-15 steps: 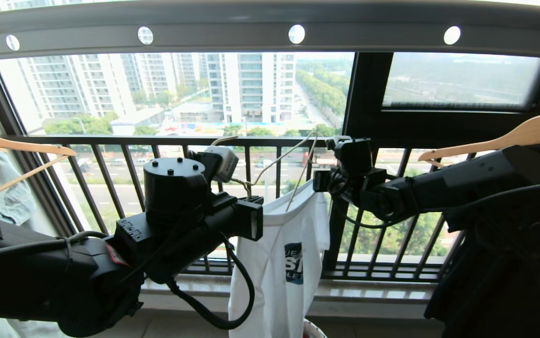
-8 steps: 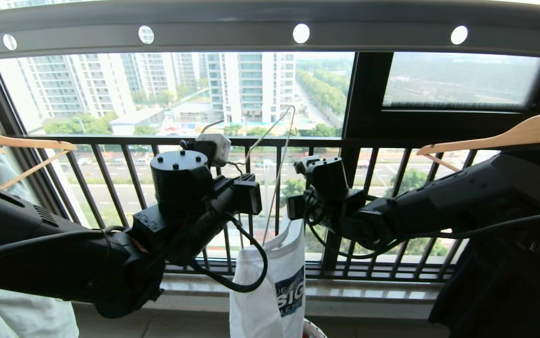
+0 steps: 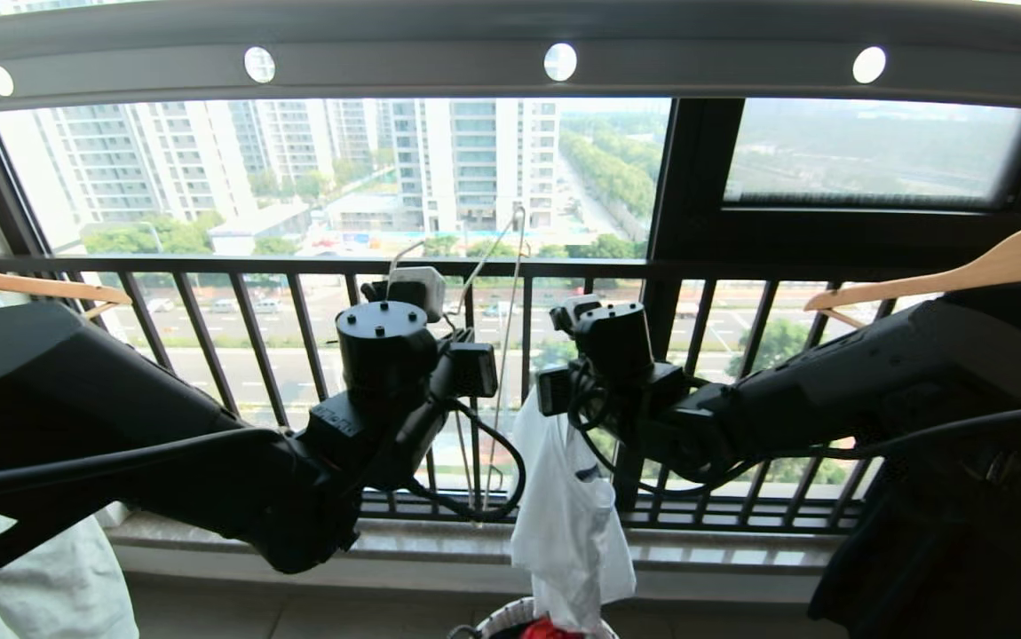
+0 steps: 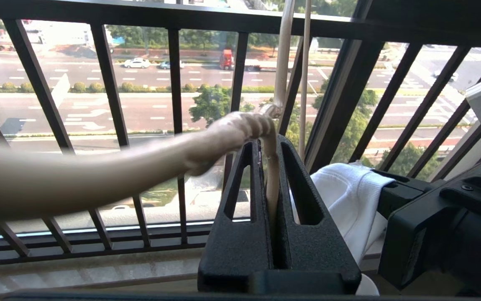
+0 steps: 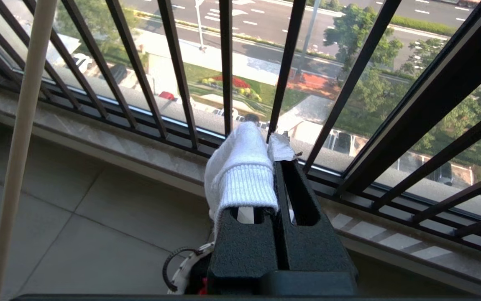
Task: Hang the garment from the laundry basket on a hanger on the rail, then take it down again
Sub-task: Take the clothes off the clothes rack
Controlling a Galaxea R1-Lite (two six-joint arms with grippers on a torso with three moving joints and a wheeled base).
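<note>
Both arms reach forward side by side below the rail [image 3: 510,67]: the left gripper [image 4: 267,167] has its jaws clamped on the hanger [image 4: 284,62], the right gripper [image 5: 276,175] its jaws pinching the garment's [image 3: 568,524] ribbed neckband. The garment hangs limp over the laundry basket [image 3: 510,614], which apparently holds a red cloth [image 3: 548,628].

One garment [image 3: 569,515], one hanger [image 3: 504,293], two wooden hangers [image 3: 954,271]
</note>
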